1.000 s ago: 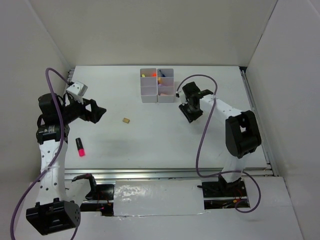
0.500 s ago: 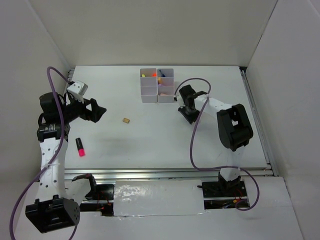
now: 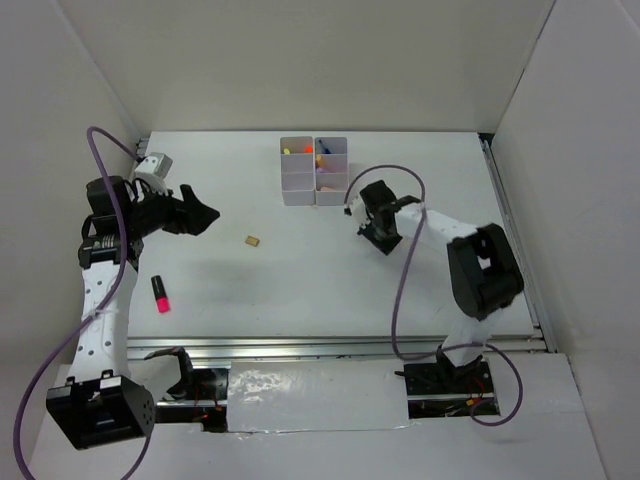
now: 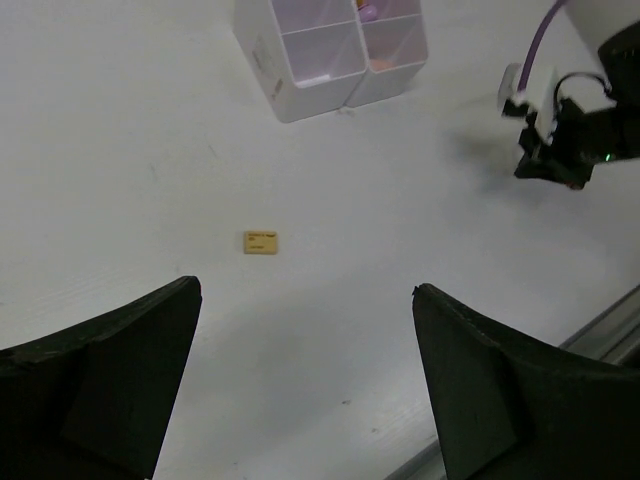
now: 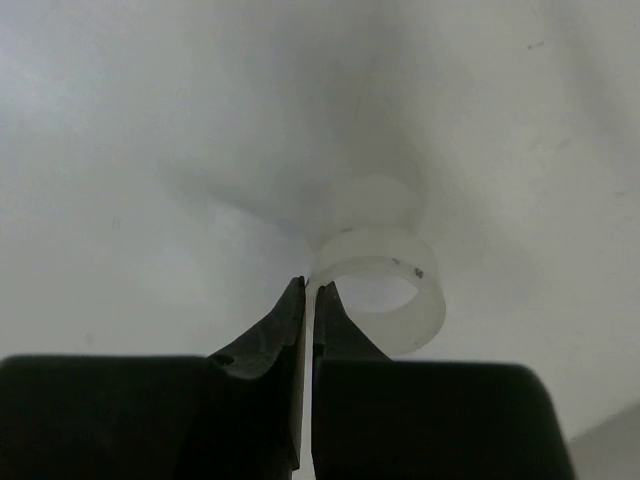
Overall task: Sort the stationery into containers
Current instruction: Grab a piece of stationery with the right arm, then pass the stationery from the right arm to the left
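Item one, the clear tape ring (image 5: 385, 290). My right wrist camera shows it as a cloudy, translucent band with a small dark speck on its wall. Its open centre shows the white table (image 5: 150, 150) through it. The right gripper (image 5: 308, 290) has its two black fingers pressed together on the ring's wall at the ring's 9 o'clock side, so it is pinching the band. I cannot tell whether the ring rests on the table or hangs just above it.

From overhead, the right gripper (image 3: 385, 240) points down at the table, between 4 and 5 o'clock from the white bins (image 3: 298, 192) and near them. The forearm runs back toward 4 o'clock to a raised elbow, with the base at the near edge. The ring itself is too faint to make out in this view.

The bins form a joined grid at 12 o'clock on the table. Orange, yellow, pink and blue items show in the far cells.

The left arm stands up from its base at 7 o'clock, wrist bent toward 3 o'clock. The left gripper (image 3: 205, 218) is spread wide and carries nothing. Its wrist camera confirms this: the left gripper (image 4: 305, 290) frames a tan eraser (image 4: 260, 241) lying flat, with the bins (image 4: 310, 92) beyond.

Overhead only, a pink marker (image 3: 160, 294) with a black cap lies at 8 o'clock from the eraser (image 3: 252, 241).
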You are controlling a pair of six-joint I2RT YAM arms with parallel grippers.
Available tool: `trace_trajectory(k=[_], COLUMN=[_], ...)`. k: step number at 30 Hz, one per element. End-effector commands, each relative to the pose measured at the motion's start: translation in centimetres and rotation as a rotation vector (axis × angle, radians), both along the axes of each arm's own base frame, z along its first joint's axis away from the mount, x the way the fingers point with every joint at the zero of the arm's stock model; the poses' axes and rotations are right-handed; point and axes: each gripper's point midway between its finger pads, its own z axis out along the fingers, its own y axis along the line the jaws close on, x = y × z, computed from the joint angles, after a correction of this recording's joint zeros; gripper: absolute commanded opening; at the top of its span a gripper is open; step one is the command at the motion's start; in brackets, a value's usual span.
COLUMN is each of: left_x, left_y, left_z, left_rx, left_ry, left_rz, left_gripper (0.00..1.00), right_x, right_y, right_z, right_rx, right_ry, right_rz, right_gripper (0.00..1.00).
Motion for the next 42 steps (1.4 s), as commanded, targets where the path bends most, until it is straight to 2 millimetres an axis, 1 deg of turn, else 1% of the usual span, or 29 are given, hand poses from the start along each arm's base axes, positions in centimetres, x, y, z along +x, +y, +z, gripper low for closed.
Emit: trace_trajectory(k=[1, 2, 3, 4, 5, 6, 7, 8, 9, 10, 11, 12, 14, 15, 17, 18, 19, 21, 22, 23, 25, 29, 30, 32, 33, 35, 38, 42], left_x=[-1.2, -1.9, -2.3, -2.5, -3.2, -3.4, -3.8, -4.1, -4.2, -4.6, -4.7, -4.9, -5.0, -5.1, -5.2, -5.8, -5.9, -6.9, -7.2, -7.5, -7.5, -8.0, -8.6, -8.1, -8.3, -7.9, -7.5, -6.5], left_y=[-2.5, -3.2, -3.6, -4.3, -4.9, -5.1, -6.0, -6.4, -6.7, -7.4, -7.9, -8.6, -9.3, -9.9, -10.5, -11.6, -12.1, -13.6, -14.0, -14.5, -15.1, -16.8, -17.6, -18.4, -19.0, -19.8, -21.2, -22.5], left_z=[3.2, 4.0, 3.6, 4.3, 4.9, 5.4, 5.5, 6.0, 6.2, 6.1, 6.4, 6.3, 6.0, 5.8, 5.2, 4.9, 4.4, 3.2, 2.3, 2.0, 1.3, 1.1, 0.8, -0.1, -0.3, -0.7, -0.1, 0.3], left_rx=[-0.171, -0.193, -0.213, -0.224, -0.211, -0.189, -0.147, -0.126, -0.109, -0.081, -0.068, -0.040, -0.011, 0.015, 0.041, 0.060, 0.090, 0.131, 0.121, 0.127, 0.156, 0.163, 0.173, 0.193, 0.197, 0.199, 0.143, 0.137], left_ry=[-0.016, -0.046, -0.044, -0.076, -0.111, -0.138, -0.163, -0.189, -0.202, -0.212, -0.218, -0.228, -0.212, -0.214, -0.192, -0.193, -0.194, -0.182, -0.162, -0.162, -0.154, -0.156, -0.154, -0.123, -0.111, -0.082, -0.060, -0.059], left_rz=[-0.052, -0.078, -0.087, -0.113, -0.132, -0.144, -0.187, -0.200, -0.211, -0.255, -0.272, -0.296, -0.324, -0.343, -0.361, -0.404, -0.432, -0.503, -0.528, -0.554, -0.581, -0.651, -0.688, -0.684, -0.699, -0.707, -0.711, -0.721], left_gripper=[0.97, 0.95, 0.94, 0.91, 0.90, 0.90, 0.92, 0.93, 0.94, 0.95, 0.95, 0.94, 0.93, 0.92, 0.91, 0.90, 0.90, 0.89, 0.90, 0.89, 0.87, 0.84, 0.84, 0.86, 0.88, 0.88, 0.88, 0.89], right_x=[-1.0, -1.7, -2.6, -2.8, -3.1, -4.2, -4.7, -6.0, -6.4, -7.0, -8.4, -8.9, -9.9, -11.1, -12.0, -12.4, -12.4, -12.8, -12.9, -13.2, -13.5, -13.9, -14.0, -14.2, -14.3, -14.6, -14.7, -14.9], right_y=[1.3, 1.8, 1.7, 1.7, 2.9, 2.6, 3.1, 4.8, 4.8, 5.6, 7.5, 7.8, 9.6, 10.8, 11.9, 12.3, 12.3, 13.0, 13.2, 13.8, 14.1, 15.0, 15.1, 15.7, 16.0, 16.4, 16.6, 16.7], right_z=[6.8, 7.7, 9.0, 10.2, 11.3, 12.1, 12.8, 13.1, 13.9, 14.2, 14.4, 14.6, 15.1, 15.4, 15.8, 16.2, 16.1, 16.3, 16.5, 16.8, 17.2, 17.5, 17.6, 17.7, 17.8, 17.9, 17.8, 17.7], right_rx=[-0.051, -0.100, -0.111, -0.163, -0.184, -0.232, -0.253, -0.257, -0.319, -0.344, -0.339, -0.407, -0.409, -0.430, -0.421, -0.470, -0.499, -0.516, -0.519, -0.508, -0.512, -0.506, -0.503, -0.499, -0.494, -0.490, -0.487, -0.486], right_ry=[-0.268, -0.317, -0.401, -0.459, -0.532, -0.583, -0.629, -0.673, -0.746, -0.786, -0.859, -0.890, -0.972, -1.004, -1.067, -1.097, -1.102, -1.111, -1.112, -1.130, -1.143, -1.149, -1.152, -1.155, -1.157, -1.158, -1.149, -1.149], right_rz=[0.276, 0.347, 0.396, 0.497, 0.559, 0.648, 0.695, 0.781, 0.832, 0.877, 0.941, 0.979, 1.002, 1.031, 1.051, 1.083, 1.083, 1.091, 1.090, 1.091, 1.091, 1.105, 1.109, 1.119, 1.121, 1.128, 1.135, 1.145], right_gripper=[0.00, 0.00, 0.00, 0.00, 0.00, 0.00, 0.00, 0.00, 0.00, 0.00, 0.00, 0.00, 0.00, 0.00, 0.00, 0.00, 0.00, 0.00, 0.00, 0.00, 0.00, 0.00, 0.00, 0.00, 0.00, 0.00, 0.00, 0.00])
